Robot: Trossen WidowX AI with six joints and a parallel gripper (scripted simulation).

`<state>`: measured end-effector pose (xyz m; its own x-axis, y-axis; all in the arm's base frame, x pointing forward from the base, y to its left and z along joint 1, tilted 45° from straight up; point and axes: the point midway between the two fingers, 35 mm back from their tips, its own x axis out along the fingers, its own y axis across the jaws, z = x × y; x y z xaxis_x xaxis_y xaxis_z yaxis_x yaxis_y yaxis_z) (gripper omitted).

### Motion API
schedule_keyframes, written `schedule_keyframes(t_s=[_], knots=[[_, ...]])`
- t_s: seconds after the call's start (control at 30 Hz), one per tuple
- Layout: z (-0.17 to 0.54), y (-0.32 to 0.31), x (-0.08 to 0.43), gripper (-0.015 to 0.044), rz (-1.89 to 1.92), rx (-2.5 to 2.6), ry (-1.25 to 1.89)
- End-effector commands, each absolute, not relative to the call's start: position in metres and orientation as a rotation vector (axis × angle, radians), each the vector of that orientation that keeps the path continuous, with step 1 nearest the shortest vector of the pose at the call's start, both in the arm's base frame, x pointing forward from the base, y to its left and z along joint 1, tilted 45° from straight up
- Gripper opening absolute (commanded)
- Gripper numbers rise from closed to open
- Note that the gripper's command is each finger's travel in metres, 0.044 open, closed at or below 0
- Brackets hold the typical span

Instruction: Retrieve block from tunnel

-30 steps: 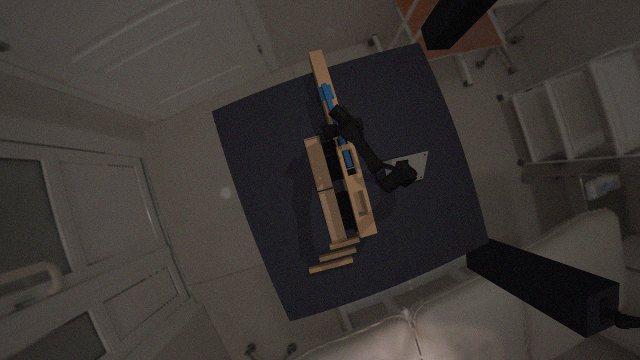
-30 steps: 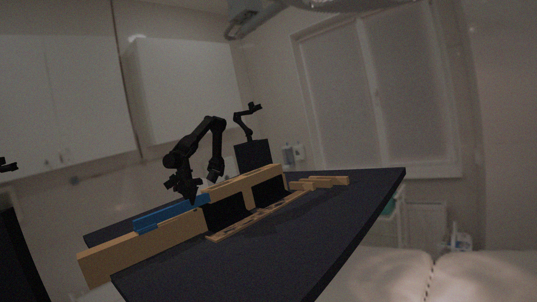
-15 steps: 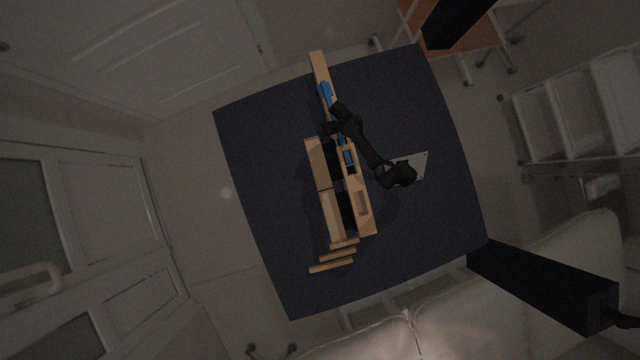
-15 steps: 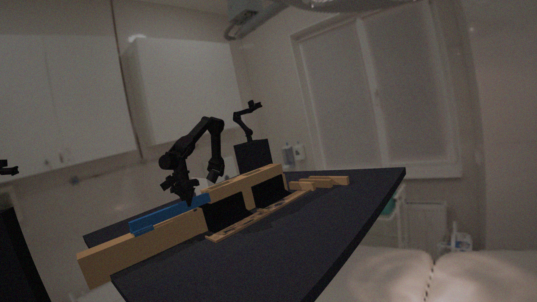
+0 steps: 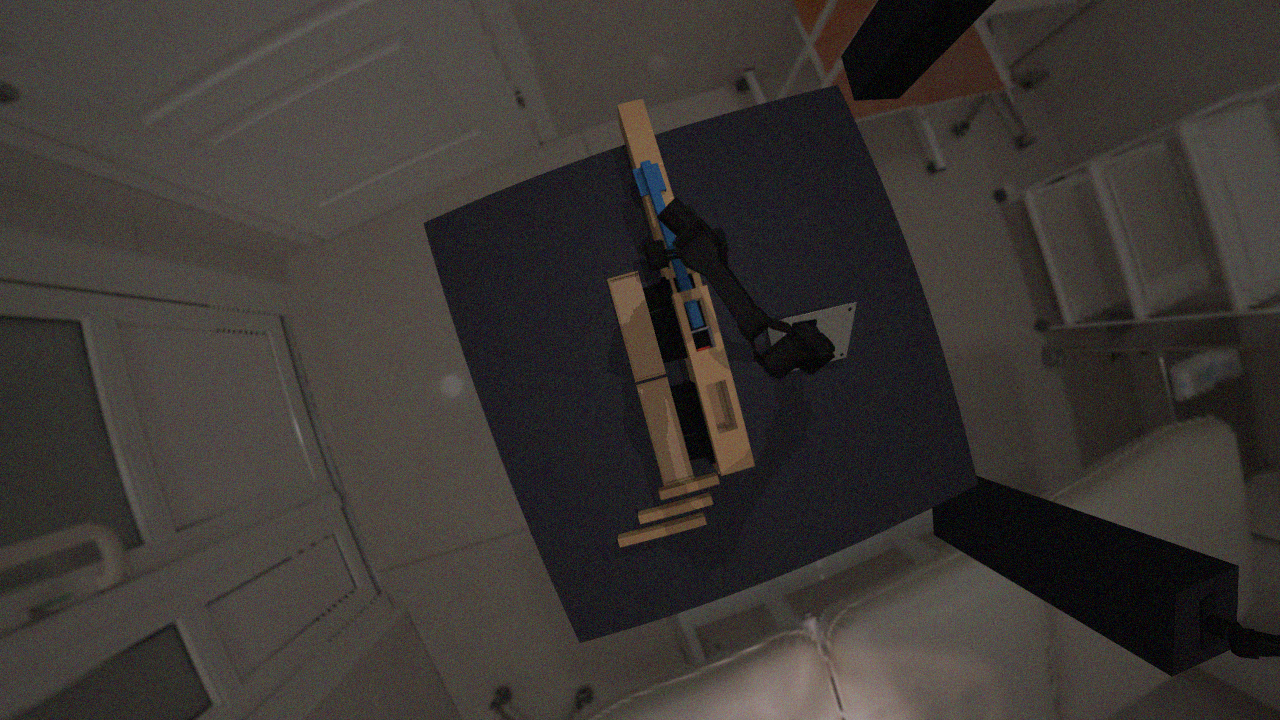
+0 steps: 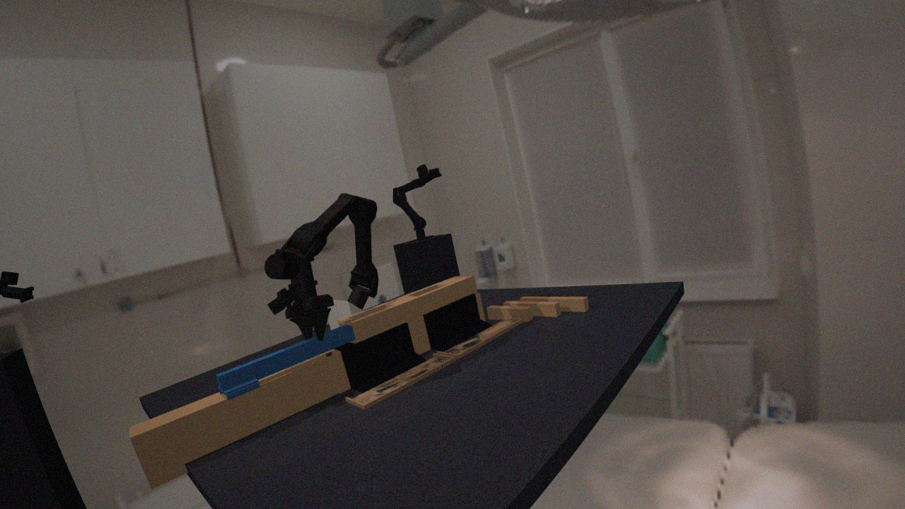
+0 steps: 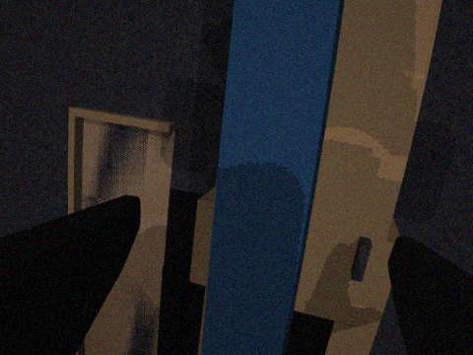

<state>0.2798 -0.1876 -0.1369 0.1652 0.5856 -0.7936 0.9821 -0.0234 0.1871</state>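
The covered tunnel (image 5: 734, 452) (image 6: 418, 333) is a long wooden box with two openings in its top. The blue cage's long handle (image 5: 651, 179) (image 6: 278, 363) (image 7: 268, 99) sticks out of one end and runs along a wooden rail (image 5: 633, 125) (image 6: 240, 411) (image 7: 374, 99). Blue shows inside the nearer top opening, with a small reddish edge (image 5: 704, 348) just beyond it. I cannot tell whether that is the block; the block is not otherwise visible. My gripper (image 6: 313, 336) (image 7: 266, 222) is open above the handle near the tunnel's mouth, one finger on each side of the blue bar and apart from it.
Two flat wooden panels (image 5: 637, 333) (image 5: 666, 429) lie beside the tunnel on the dark table (image 5: 537, 358) (image 6: 506, 392). Three loose rods (image 5: 689, 487) (image 5: 675, 510) (image 5: 662, 531) lie past its far end. The rail overhangs the table edge. A light base plate (image 5: 841, 324) sits under the arm.
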Motion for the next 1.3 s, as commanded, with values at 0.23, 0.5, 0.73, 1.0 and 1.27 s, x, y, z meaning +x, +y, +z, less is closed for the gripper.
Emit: schedule_keyframes(t_s=[0.23,0.5,0.73,1.0,1.27], knots=[[-0.093,-0.163,0.276,0.0440,-0.677,1.687,1.494],[-0.094,-0.159,0.276,0.0440,-0.677,1.686,1.494],[-0.103,-0.151,0.276,0.0440,-0.677,1.687,1.493],[-0.112,-0.142,0.275,0.0440,-0.676,1.687,1.494],[-0.115,-0.139,0.275,0.0387,-0.673,1.678,1.494]])
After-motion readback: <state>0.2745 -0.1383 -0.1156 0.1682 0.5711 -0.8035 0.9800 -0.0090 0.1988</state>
